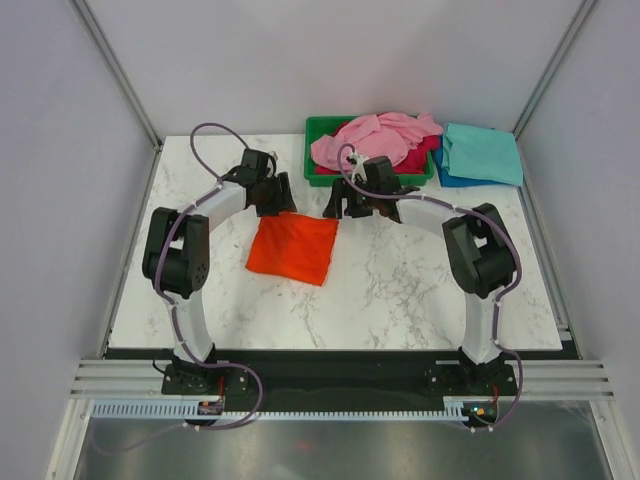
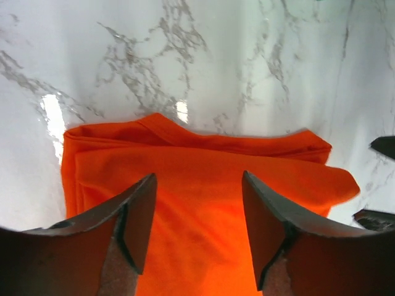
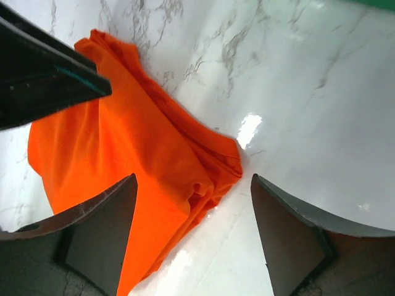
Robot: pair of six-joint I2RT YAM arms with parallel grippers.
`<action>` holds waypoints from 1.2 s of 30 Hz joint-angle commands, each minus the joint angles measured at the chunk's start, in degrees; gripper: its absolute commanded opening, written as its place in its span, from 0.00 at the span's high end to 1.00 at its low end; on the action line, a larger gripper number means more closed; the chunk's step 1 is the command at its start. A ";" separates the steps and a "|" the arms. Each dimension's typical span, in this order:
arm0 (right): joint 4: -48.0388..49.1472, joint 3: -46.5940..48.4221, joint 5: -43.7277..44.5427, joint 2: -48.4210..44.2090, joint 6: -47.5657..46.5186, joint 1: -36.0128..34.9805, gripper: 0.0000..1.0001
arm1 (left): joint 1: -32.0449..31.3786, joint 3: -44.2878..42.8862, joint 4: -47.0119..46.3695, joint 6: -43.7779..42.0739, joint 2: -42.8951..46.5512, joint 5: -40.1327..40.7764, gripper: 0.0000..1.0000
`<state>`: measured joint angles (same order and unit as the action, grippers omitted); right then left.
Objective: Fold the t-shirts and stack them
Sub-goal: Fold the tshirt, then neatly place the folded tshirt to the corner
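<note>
The orange t-shirt [image 1: 293, 248] is seen folded into a rough square on the worktop [image 1: 400, 290], left of centre in the overhead view. The left tool [image 2: 198, 179] and the right tool [image 3: 193, 179] are both released over its upper edge, jaws apart with nothing between them. The cloth is judged light, soft and limp. It would sag and unfold if lifted by one point, and it may slide on the glossy marble. It is best taken at two corners of the layered edge, with all plies pinched together. The pink t-shirt [image 1: 375, 140] is heaped in the green tray [image 1: 320, 130] at upper centre, over what is probably the magenta t-shirt [image 1: 425, 152], which is largely hidden. The teal t-shirt [image 1: 482, 150] lies at upper right on the blue t-shirt [image 1: 470, 182].
</note>
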<state>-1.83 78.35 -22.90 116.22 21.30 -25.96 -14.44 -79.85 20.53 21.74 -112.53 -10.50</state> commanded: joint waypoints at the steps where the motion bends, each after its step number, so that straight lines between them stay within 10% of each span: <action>1: -5.55 1.45 9.96 -6.09 -4.77 1.08 0.16 | -0.42 -3.20 3.28 -2.67 5.46 1.98 0.33; 9: 0.12 -8.46 1.02 -11.89 1.27 2.22 0.11 | -0.42 -14.87 22.32 -4.68 12.68 3.56 0.00; 21: 20.88 -15.15 -6.82 0.92 12.54 0.38 0.23 | -2.61 6.79 21.92 -10.13 34.12 16.21 0.00; 36: 31.44 -17.87 -1.36 7.87 18.33 -0.06 0.37 | -2.70 10.60 20.51 -10.75 35.63 16.39 0.00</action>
<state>29.98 62.50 -27.75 120.25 38.39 -25.67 -17.17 -69.25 42.96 13.74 -78.41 4.99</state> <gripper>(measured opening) 0.636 0.993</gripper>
